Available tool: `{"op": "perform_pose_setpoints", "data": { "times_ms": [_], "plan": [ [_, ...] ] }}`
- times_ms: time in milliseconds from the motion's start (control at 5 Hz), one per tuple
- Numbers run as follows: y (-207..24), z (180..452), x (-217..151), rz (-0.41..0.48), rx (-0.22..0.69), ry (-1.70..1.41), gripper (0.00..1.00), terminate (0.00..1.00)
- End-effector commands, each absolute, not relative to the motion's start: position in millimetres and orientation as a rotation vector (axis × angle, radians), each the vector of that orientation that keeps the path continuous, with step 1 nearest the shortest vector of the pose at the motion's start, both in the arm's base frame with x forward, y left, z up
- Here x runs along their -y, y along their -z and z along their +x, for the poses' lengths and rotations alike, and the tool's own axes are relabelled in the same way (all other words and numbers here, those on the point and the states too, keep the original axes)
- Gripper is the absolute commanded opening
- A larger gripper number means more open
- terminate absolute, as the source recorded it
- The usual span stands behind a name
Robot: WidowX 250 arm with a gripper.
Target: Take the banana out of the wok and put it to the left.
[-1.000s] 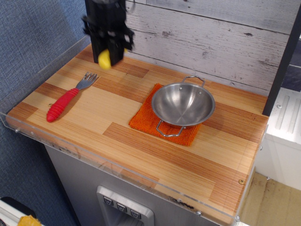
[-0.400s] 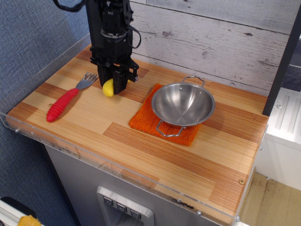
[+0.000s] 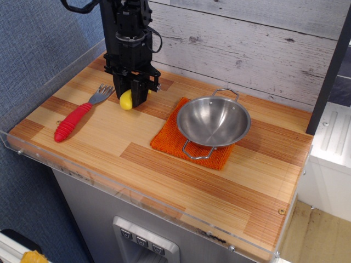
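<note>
On the table (image 3: 181,164), left of the wok (image 3: 213,121), the gripper (image 3: 131,94) has come down from well above the surface a second ago and now sits low, banana (image 3: 127,100) at its tip. Since 0.4 s ago almost nothing moved: arm and banana shifted only slightly. The banana looks to be resting on or just above the wood, right beside the fork (image 3: 79,114) tines, well apart from the wok. The wok is empty and sits on the orange cloth (image 3: 171,139). That means the removal is done and the carry to the left is done; judged from this, only release and retreat remain.

Jaws: closed around the banana's middle, still gripping it as far as can be seen; no gap opened between frames.

Hard to make out: the banana's middle is hidden behind the black gripper finger, only the left end and the far right tip show. Whether it actually touches the table cannot be told from this angle, no clear shadow gap. The fingers are black on black, so their edges blur together. The arm's upper part is cut off at the top edge. A yellow thing at bottom left is cropped, unidentifiable.
</note>
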State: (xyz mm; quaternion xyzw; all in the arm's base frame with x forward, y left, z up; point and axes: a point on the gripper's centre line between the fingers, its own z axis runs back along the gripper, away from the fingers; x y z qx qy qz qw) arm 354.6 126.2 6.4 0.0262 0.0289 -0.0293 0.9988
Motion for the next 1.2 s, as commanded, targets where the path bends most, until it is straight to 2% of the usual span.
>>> {"op": "perform_pose_setpoints", "data": {
  "times_ms": [0,400,600,1000],
  "plan": [
    [-11.6,343.1,-140.8,0.016,-0.059,0.009,1.0,0.0],
    [-30.1,340.0,-139.6,-0.002,-0.034,0.008,1.0,0.0],
    [-74.9,335.3,-136.8,0.039,0.068,0.003,1.0,0.0],
    [-166.2,314.7,-131.6,0.064,0.258,0.007,1.0,0.0]
  ]
}}
